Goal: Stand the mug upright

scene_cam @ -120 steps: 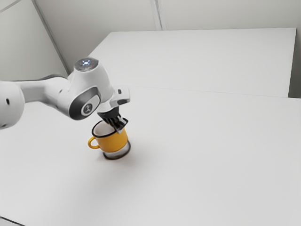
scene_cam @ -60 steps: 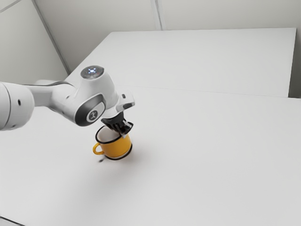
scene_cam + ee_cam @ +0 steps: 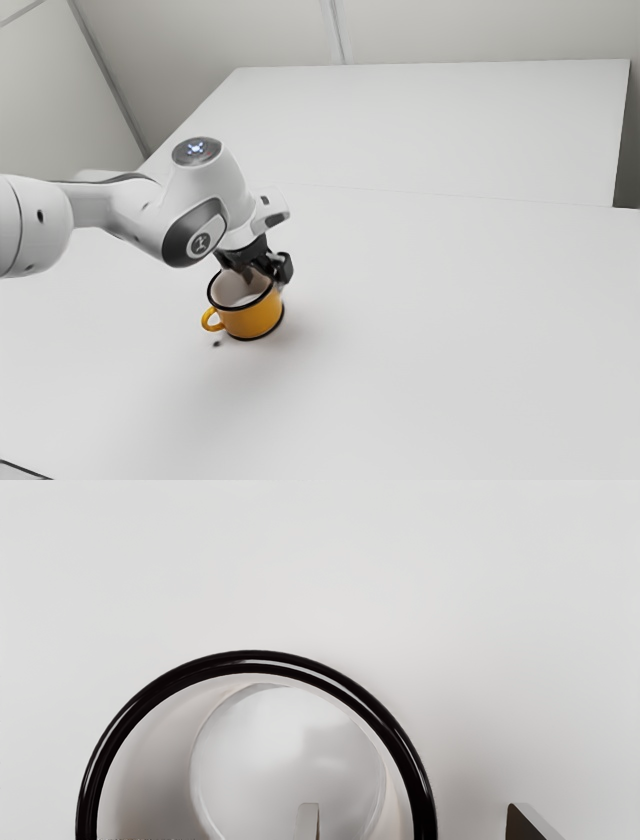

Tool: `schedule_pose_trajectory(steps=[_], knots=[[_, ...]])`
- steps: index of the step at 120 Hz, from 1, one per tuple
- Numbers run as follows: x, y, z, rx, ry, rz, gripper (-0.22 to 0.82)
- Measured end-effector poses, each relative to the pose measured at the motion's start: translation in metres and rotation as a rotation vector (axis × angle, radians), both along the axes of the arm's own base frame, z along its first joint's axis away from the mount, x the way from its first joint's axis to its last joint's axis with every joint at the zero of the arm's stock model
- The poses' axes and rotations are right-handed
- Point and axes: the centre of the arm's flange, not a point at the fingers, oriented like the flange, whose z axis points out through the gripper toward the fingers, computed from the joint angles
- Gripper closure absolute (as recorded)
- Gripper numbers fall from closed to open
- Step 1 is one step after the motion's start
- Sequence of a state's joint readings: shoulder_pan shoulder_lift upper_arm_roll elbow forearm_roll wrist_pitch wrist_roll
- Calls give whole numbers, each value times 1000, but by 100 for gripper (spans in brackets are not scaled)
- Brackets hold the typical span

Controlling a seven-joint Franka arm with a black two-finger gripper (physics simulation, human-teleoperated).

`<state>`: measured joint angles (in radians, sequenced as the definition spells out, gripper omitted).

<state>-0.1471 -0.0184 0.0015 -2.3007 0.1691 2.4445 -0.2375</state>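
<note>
Mug (image 3: 252, 318), yellow w/ black rim (image 3: 260, 657), stands upright on the white worktop (image 3: 430, 330), in the exterior view's left half. Handle (image 3: 209, 320) sticks out toward the exterior view's left; small dark spot (image 3: 216, 344) on the surface just to its near side. Arm (image 3: 100, 205) comes in from the exterior view's left, w/ claw (image 3: 266, 282) down at the mug's far right side. Claw's fingers are apart: per wrist view, one is w/in the mouth, the other outside, rim btwn 'em w/ a gap on each side. Inside is pale, bottom partly visible.
</note>
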Motion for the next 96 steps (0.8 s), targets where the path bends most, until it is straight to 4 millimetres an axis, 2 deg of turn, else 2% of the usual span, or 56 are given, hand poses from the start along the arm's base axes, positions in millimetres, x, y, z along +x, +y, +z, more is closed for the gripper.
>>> schedule_pose_trajectory(steps=[9,34,63,96], knots=[[3,-1,10,-10,-11,13,15],[20,0,56,-40,20,71,7],[30,-6,104,-54,99,103,4],[29,-22,138,-49,166,95,2]])
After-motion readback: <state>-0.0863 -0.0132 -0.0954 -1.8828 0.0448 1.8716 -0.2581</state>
